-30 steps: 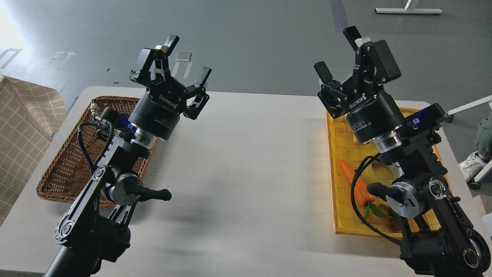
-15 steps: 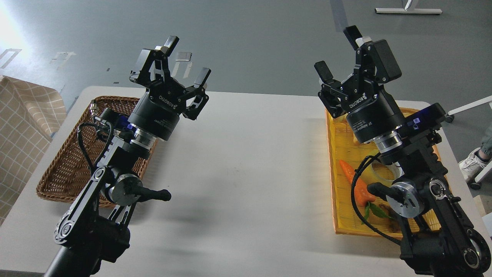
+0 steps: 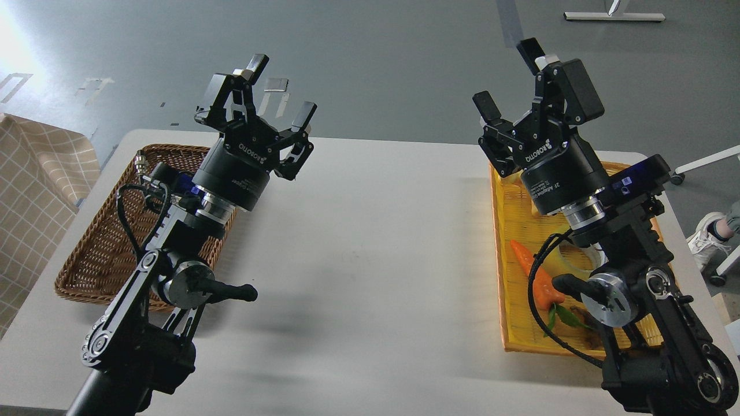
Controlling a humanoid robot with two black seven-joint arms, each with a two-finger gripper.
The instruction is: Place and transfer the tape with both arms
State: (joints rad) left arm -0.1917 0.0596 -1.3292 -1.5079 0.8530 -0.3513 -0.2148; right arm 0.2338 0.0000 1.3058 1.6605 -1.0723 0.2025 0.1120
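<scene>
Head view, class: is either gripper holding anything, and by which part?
Nothing is held. The left gripper and right gripper are both open and empty.

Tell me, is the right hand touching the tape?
Apart. The head view shows the right hand open, raised high, while the tape lies in the yellow basket.

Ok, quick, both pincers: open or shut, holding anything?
Left pincer: open, empty, raised above the table.
Right pincer: open, empty, raised above the yellow tray.
</scene>
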